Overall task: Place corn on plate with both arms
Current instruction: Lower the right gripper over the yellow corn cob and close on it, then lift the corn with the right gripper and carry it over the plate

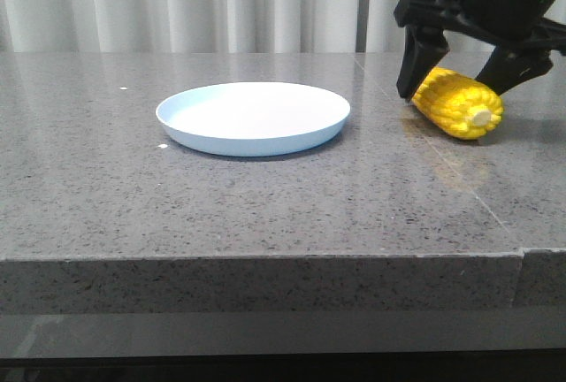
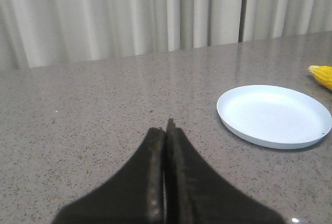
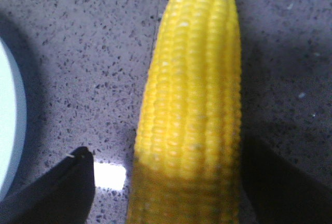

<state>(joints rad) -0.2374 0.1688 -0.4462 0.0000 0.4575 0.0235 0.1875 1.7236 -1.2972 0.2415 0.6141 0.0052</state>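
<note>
1. Right pincer (image 1: 451, 81): spread wide, its two black fingers straddling the corn (image 1: 458, 103), one finger on each side of the cob. In the right wrist view a strip of grey surface shows between the corn (image 3: 192, 115) and the one finger (image 3: 62, 193), so on that side there is no contact; on the other side the finger is dark and blurred, and contact cannot be told.
2. Corn: lies on its side on the surface (image 1: 265, 205), between the fingers of the right pincer, its pale round stub end turned toward the front camera and past the fingertips. Rows of glossy yellow kernels run along its length.
3. Plate (image 1: 254, 117): round, shallow, pale blue-white, resting flat on the surface well to the left of the right pincer, apart from the corn. Nothing lies in it. Its rim (image 3: 10, 130) shows at the edge of the right wrist view, beyond the nearer finger.
4. Left pincer (image 2: 166, 130): fingers pressed together with nothing between them, held high over bare surface. From it, the plate (image 2: 274, 115) lies ahead and to the right, and the tip of the corn (image 2: 321, 74) shows beyond the plate's far edge.
5. Between corn and plate: only bare speckled grey surface, with nothing standing in the way.
6. Backdrop: pale pleated curtain (image 1: 177, 2) behind the surface.
</note>
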